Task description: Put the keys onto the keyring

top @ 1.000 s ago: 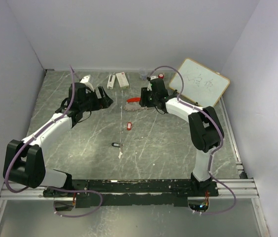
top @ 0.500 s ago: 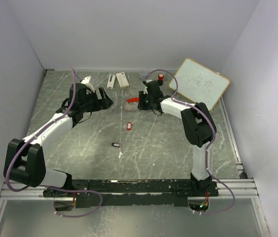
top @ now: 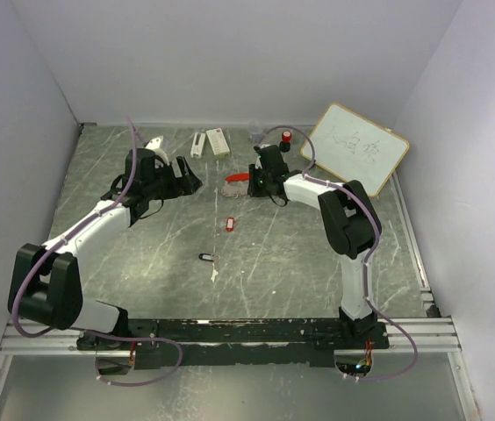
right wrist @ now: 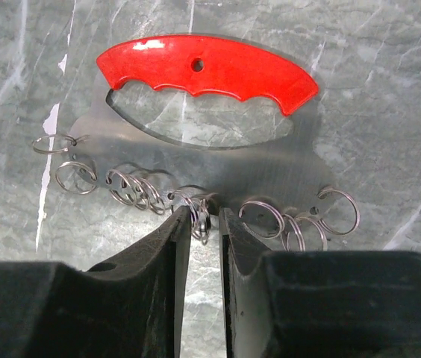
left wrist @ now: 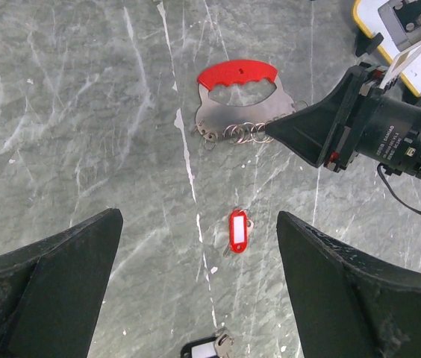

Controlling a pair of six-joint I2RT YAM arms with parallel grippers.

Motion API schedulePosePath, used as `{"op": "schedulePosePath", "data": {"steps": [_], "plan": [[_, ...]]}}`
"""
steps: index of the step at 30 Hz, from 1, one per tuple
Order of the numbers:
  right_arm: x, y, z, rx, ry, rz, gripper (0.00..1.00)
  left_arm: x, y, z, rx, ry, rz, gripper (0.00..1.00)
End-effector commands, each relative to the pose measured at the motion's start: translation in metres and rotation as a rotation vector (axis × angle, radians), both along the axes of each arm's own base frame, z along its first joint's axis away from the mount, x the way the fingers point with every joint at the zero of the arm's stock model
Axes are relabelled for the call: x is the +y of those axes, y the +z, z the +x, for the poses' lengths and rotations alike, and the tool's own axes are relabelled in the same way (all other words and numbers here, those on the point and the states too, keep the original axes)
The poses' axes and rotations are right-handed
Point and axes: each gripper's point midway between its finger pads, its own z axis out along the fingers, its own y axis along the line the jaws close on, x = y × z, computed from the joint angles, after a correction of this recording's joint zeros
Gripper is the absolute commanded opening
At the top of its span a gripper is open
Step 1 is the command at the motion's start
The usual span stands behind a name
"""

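Observation:
The keyring (right wrist: 203,71) is a curved red handle on a thin metal plate with several silver rings along its near edge. It lies at the back middle of the table (top: 237,181) and also shows in the left wrist view (left wrist: 238,73). My right gripper (right wrist: 201,224) is closing around one ring, with its tip at the plate's edge (top: 253,181). The red-headed key (top: 227,224) (left wrist: 238,230) and the black-headed key (top: 205,257) (left wrist: 207,348) lie loose in the middle. My left gripper (top: 186,180) (left wrist: 199,298) is wide open and empty, left of the keyring.
A whiteboard (top: 360,146) leans at the back right. A red-topped small cylinder (top: 287,136) stands behind my right gripper. White blocks (top: 218,141) lie at the back wall. A small white scrap (top: 214,274) lies near the black key.
My right arm has lowered its gripper to the keyring's rings. The left arm has barely moved. The keys have not moved.

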Motion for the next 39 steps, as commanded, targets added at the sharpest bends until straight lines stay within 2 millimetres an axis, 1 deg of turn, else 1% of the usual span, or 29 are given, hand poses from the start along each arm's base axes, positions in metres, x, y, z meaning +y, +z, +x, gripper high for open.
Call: {"op": "schedulePosePath", "data": {"steps": [1, 3, 8, 10, 12, 13, 14, 16, 17, 18, 20, 23, 27, 30, 35, 39], "plan": [[0.002, 0.015, 0.010, -0.044, -0.021, 0.008, 0.22, -0.005, -0.004, -0.002, 0.004, -0.031, 0.004, 0.96], [0.001, 0.018, 0.011, -0.056, -0.026, 0.011, 0.20, -0.005, -0.004, -0.002, 0.005, -0.031, 0.004, 0.96], [0.000, 0.021, 0.014, -0.062, -0.035, 0.004, 0.08, -0.005, -0.003, -0.001, 0.004, -0.031, 0.008, 0.96], [0.000, 0.027, 0.014, -0.077, -0.041, 0.010, 0.00, -0.005, -0.002, -0.001, 0.002, -0.031, 0.007, 0.96], [-0.001, 0.038, 0.014, -0.101, -0.040, 0.004, 0.00, -0.005, -0.001, -0.001, -0.001, -0.031, 0.006, 0.96], [-0.002, 0.056, 0.015, -0.141, -0.043, 0.008, 0.00, -0.006, 0.000, 0.000, -0.003, -0.033, 0.004, 0.96], [0.002, 0.068, 0.012, -0.171, -0.030, 0.005, 0.00, -0.007, 0.001, -0.001, -0.007, -0.039, 0.000, 0.96], [0.012, 0.092, 0.004, -0.230, 0.004, 0.003, 0.00, -0.011, 0.006, 0.000, -0.024, -0.059, -0.015, 0.86], [0.014, 0.103, 0.001, -0.256, 0.011, 0.007, 0.00, -0.014, 0.009, 0.000, -0.035, -0.073, -0.029, 0.82], [0.015, 0.112, -0.003, -0.271, 0.021, 0.016, 0.00, -0.017, 0.013, 0.000, -0.049, -0.087, -0.044, 0.79], [0.016, 0.128, -0.008, -0.290, 0.030, 0.037, 0.00, -0.024, 0.019, 0.000, -0.076, -0.113, -0.073, 0.78], [0.014, 0.149, -0.014, -0.322, 0.036, 0.064, 0.00, -0.033, 0.029, -0.002, -0.113, -0.141, -0.091, 0.82], [0.014, 0.168, -0.023, -0.341, 0.056, 0.093, 0.00, -0.041, 0.044, -0.005, -0.171, -0.167, -0.098, 0.91], [0.015, 0.178, -0.028, -0.358, 0.066, 0.116, 0.00, -0.042, 0.050, -0.005, -0.196, -0.168, -0.105, 0.93], [0.011, 0.187, -0.034, -0.371, 0.069, 0.119, 0.00, -0.047, 0.059, -0.008, -0.221, -0.190, -0.129, 0.93], [0.011, 0.190, -0.036, -0.374, 0.077, 0.119, 0.00, -0.061, 0.067, -0.013, -0.269, -0.262, -0.143, 0.94]]}}
